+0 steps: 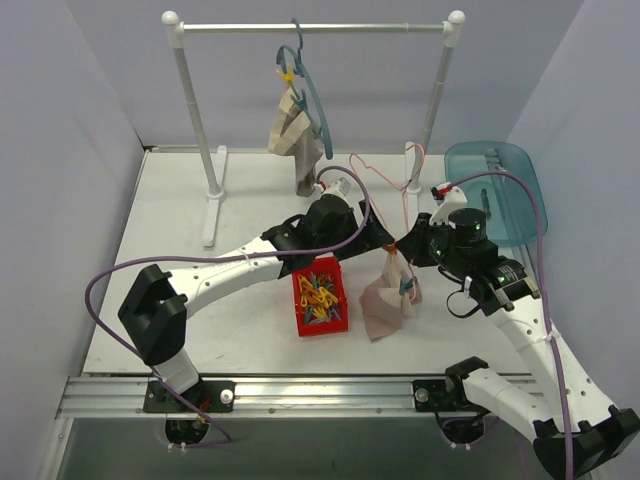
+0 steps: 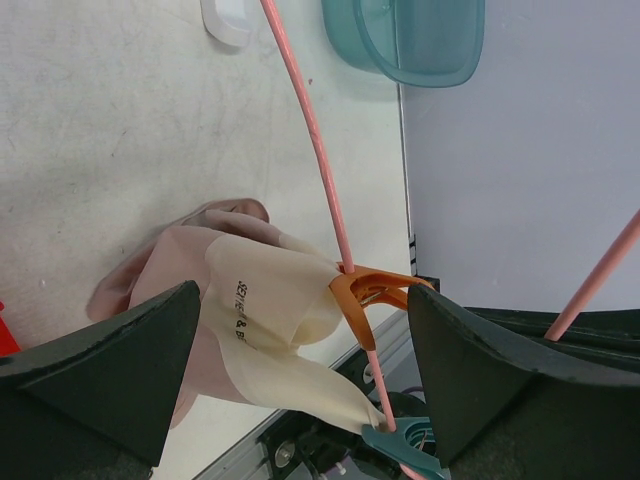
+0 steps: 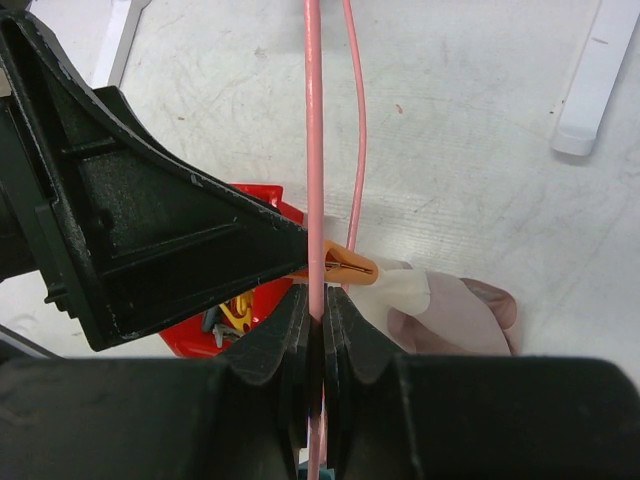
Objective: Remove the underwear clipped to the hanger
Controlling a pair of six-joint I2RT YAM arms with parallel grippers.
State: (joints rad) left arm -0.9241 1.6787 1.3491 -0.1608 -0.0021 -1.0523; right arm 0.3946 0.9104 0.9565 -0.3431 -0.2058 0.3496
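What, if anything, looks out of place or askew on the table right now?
The pink hanger is off the rail, held tilted over the table by the shut right gripper, and the underwear clipped to it sags in a bunch onto the table. Nothing looks spilled or damaged.

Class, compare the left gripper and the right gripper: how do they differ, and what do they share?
The left gripper stands wide open; the right gripper is shut. The left gripper holds nothing, with the orange clip and underwear framed by its fingers; the right gripper clamps the pink hanger. Both are black and meet at that hanger.
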